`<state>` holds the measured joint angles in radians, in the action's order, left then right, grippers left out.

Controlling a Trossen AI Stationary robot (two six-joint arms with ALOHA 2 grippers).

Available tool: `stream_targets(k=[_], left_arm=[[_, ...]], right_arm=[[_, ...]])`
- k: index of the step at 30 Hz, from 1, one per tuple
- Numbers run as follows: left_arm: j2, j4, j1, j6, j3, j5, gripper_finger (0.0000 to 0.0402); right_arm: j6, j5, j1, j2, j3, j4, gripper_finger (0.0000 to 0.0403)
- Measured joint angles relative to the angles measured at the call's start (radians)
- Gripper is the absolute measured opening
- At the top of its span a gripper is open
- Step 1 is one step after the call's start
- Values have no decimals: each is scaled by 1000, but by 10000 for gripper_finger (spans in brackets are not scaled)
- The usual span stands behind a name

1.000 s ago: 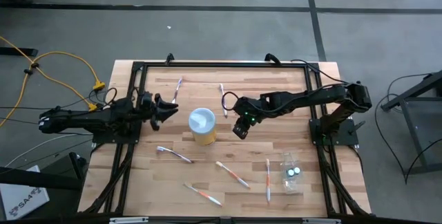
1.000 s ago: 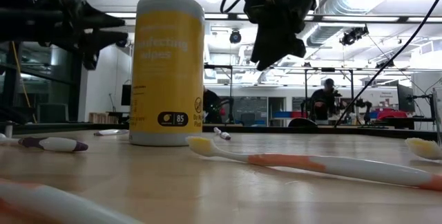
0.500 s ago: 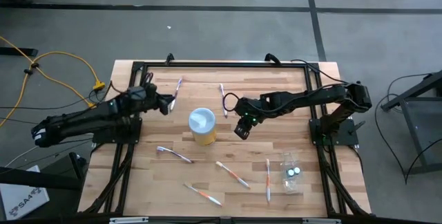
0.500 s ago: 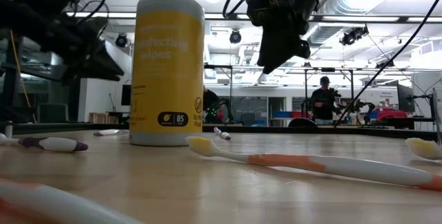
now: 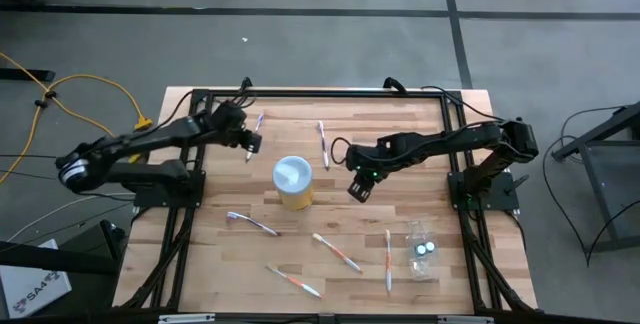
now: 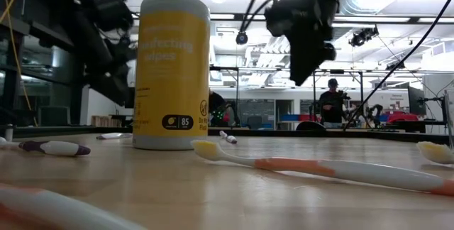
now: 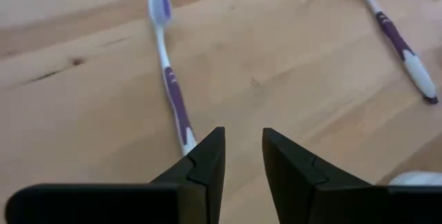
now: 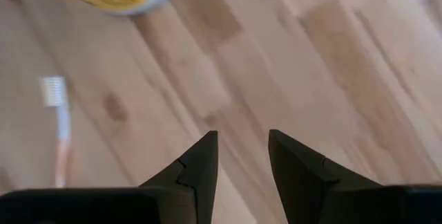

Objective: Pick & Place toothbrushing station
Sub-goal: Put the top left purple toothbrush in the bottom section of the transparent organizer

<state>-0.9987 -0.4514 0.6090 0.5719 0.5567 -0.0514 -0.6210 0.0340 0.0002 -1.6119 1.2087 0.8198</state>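
By my reckoning nothing was placed yet: 6 toothbrushes lay loose around the wipes canister [image 5: 293,183], the holder cup [image 5: 421,250] sat well off, and my left gripper [image 7: 242,156] and right gripper [image 8: 242,156] hung parted, empty.

You have a pale blond wood table [image 5: 400,134] with darker grain streaks, framed by black rails. The wipes canister [image 6: 174,70] is yellow with faint white lettering, a black badge and a white lid. Left wrist view shows two white toothbrushes with purple grips [image 7: 173,89] [image 7: 400,41]. Nearer you, the toothbrushes [image 5: 336,251] [image 5: 388,260] [image 5: 294,281] are white with orange grips. The clear holder cup [image 5: 421,251] at the near right shows two teal caps [image 5: 424,249]. Both arms are black; the floor is grey; a yellow cable [image 5: 60,94] runs at far left.
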Motion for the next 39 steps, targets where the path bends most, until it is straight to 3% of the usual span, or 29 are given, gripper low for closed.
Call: stream_targets(k=[8,25,29,39], left_arm=[[-153,16,70,2,6,8,93],[-164,93,121,4,7,6,93],[-167,93,141,-6,6,46,93],[-247,174,143,-34,5,50,93]], right_arm=[[-13,42,0,0,0,60,120],[10,-3,0,0,0,61,120],[20,-15,0,0,0,61,120],[19,-15,0,0,0,63,120]])
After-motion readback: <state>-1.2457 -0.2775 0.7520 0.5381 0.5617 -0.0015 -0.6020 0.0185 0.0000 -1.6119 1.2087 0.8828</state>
